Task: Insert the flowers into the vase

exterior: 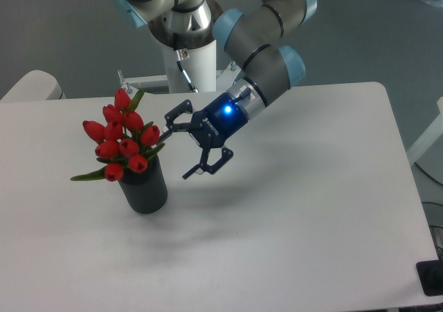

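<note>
In the fixed camera view, the vase (145, 189) stands upright on the white bench (291, 208), in the left part of the frame a little below mid-height. It is a dark cylinder, and the flowers (123, 140) sit in its mouth: a cluster of red tulip buds spreading up and to the left, wider than the vase itself. One long green leaf sticks out sideways toward the left edge of the bunch, low down near the rim.

Just right of the bouquet, near the centre of the frame, the gripper (179, 151) hangs above the bench with its jaws spread wide and holding nothing. The upper finger reaches toward the rightmost buds and lies very close to them; whether it touches them cannot be told. The lower finger points down and left, clear of the vase. A blue light glows on the gripper's body, and the arm (266, 63) rises from it toward the upper middle of the frame.
</note>
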Available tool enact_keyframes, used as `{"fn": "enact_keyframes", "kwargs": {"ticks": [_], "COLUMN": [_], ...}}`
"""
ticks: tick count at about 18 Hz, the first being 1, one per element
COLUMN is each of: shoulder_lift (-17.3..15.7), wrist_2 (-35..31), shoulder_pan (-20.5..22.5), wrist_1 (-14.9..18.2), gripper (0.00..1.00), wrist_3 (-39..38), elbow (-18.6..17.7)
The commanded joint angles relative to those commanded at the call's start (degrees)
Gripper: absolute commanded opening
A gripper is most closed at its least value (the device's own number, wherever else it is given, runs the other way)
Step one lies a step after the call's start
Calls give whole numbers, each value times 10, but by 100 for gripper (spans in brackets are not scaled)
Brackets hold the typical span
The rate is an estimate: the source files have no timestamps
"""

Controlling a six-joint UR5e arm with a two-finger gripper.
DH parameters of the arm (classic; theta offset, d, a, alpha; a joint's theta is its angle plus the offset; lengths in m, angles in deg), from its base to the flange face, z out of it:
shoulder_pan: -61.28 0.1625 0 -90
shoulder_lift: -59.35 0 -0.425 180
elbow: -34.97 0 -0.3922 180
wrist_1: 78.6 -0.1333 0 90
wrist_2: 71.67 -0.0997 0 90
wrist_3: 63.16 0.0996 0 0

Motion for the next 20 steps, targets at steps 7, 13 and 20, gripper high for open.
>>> {"fn": "enact_keyframes", "kwargs": {"ticks": [7, 13, 20], "shoulder_lift": [29, 75, 112], "wrist_2": [-54, -194, -407], "shoulder_pan": [58, 63, 55], "wrist_1": [1, 1, 12], "gripper": [100, 100, 100], "wrist_3": [-5, -11, -11], "elbow": [67, 162, 279]}}
